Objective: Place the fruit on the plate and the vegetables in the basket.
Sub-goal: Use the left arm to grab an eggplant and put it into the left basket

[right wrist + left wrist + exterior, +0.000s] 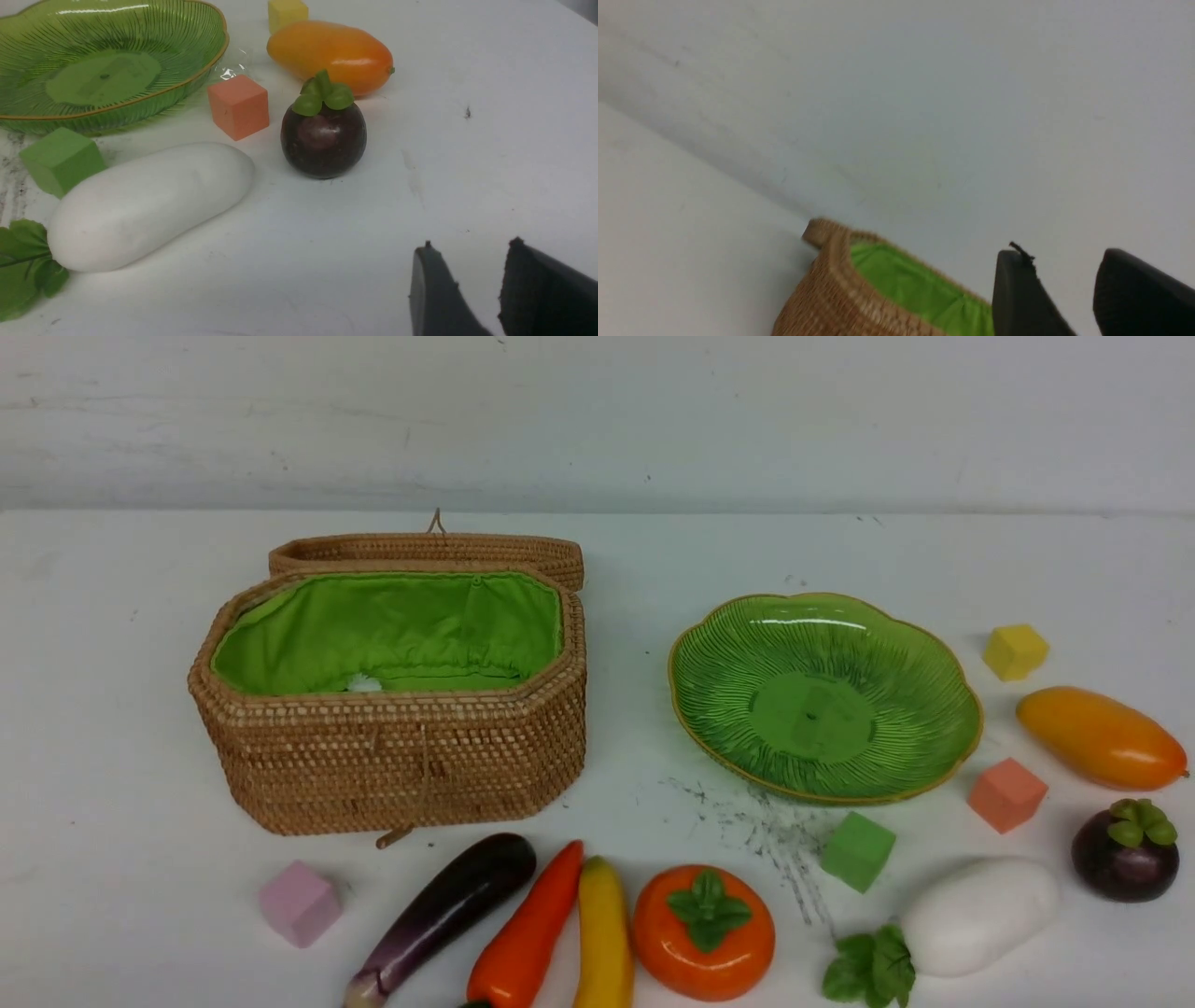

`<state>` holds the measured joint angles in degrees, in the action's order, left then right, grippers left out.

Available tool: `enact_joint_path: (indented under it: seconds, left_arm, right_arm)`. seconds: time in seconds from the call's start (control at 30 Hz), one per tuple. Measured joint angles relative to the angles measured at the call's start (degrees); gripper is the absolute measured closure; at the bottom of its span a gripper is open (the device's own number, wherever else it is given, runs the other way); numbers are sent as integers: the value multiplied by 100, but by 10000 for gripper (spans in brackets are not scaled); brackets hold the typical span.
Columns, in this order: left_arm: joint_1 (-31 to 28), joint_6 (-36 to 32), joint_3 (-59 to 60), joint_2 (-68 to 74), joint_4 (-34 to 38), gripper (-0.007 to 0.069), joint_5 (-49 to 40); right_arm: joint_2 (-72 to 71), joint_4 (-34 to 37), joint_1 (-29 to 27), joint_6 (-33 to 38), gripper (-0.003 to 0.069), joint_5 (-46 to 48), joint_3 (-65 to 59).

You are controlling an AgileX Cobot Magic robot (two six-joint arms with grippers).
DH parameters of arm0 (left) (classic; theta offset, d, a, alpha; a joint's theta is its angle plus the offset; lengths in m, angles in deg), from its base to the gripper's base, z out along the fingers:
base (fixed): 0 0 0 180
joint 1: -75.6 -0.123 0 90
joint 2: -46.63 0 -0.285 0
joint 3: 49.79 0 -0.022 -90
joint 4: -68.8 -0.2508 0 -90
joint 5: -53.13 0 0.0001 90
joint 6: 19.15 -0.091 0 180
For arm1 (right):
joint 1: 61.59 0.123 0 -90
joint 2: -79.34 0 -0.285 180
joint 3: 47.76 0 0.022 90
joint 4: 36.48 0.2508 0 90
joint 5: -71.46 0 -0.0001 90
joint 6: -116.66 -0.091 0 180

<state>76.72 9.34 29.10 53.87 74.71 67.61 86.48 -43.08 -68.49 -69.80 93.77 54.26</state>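
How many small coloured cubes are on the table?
4: pink cube in front of the basket; green cube and orange cube at the front edge of the plate; yellow cube right of it, beyond the mango. Others could hide behind the basket.

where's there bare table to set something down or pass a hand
Bare table: left of the basket, the strip between basket and plate, and behind both up to the wall. Crowded: the near edge, where eggplant, carrot, banana and persimmon lie side by side, and right of the plate among yellow cube, mango, salmon cube and mangosteen.
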Motion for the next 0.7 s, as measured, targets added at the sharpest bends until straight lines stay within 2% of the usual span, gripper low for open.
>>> enact_joint_path:
  seconds: [0.17,0.23,0.3,0.4,0.53,0.57,0.6,0.7]
  left_arm:
    - [0,26,-613,0,17,386,-226]
    - [0,26,-1321,88,17,386,-705]
    - [0,15,-1999,347,4,386,-1304]
    - [0,9,-2953,999,-28,386,-2683]
    - [0,-93,-3663,1918,-81,386,-4372]
    - [0,-122,-3705,1964,-89,386,-4438]
    - [6,-270,-3800,2344,-153,386,-4904]
    - [103,-525,-3819,2764,-240,386,-5218]
  right_arm:
    - [0,0,0,0,417,0,0]
    - [0,0,0,0,417,0,0]
    - [0,0,0,0,417,0,0]
    - [0,0,0,0,417,0,0]
    - [0,0,0,0,417,0,0]
    - [0,0,0,0,417,0,0]
    - [0,0,0,0,417,0,0]
    - [0,0,0,0,417,0,0]
